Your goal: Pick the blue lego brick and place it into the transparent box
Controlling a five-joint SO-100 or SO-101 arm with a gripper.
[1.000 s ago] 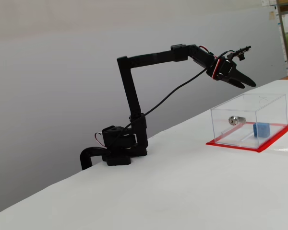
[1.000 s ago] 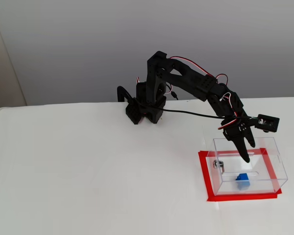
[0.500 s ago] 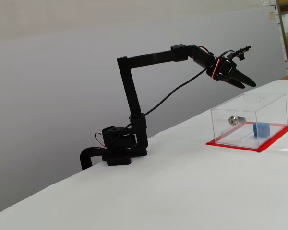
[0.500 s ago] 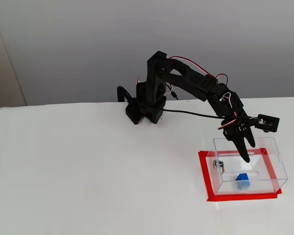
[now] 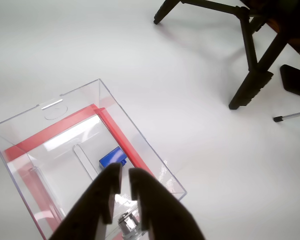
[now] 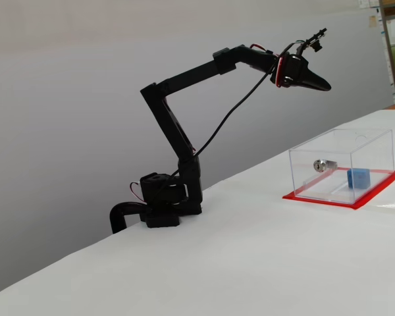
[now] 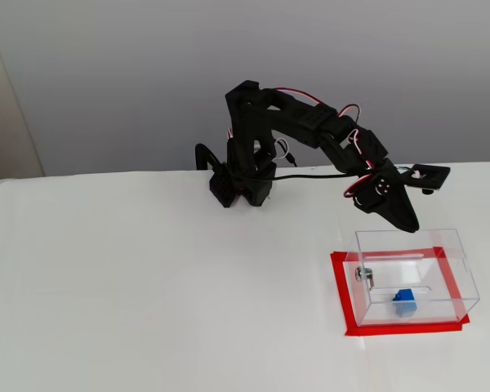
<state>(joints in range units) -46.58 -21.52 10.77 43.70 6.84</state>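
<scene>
The blue lego brick [image 5: 112, 157] lies inside the transparent box [image 5: 140, 131], on its floor beside the red base strip. A silver lock [image 5: 129, 222] sits in the box too. In both fixed views the brick [image 6: 359, 178] [image 7: 405, 300] rests in the box [image 6: 375, 141] [image 7: 467, 278]. My gripper [image 6: 324, 85] [image 7: 412, 224] hangs well above the box's near-arm end, pointing down at it. In the wrist view my gripper [image 5: 124, 172] has its fingers close together with nothing between them.
The arm's base [image 6: 161, 204] [image 7: 238, 186] is clamped at the table's far edge. White tabletop surrounds the box. The wrist view shows black stand legs [image 5: 250, 75] at the upper right.
The arm has lifted and drawn back, carrying the gripper up and away from the box top. Brick and box have not moved.
</scene>
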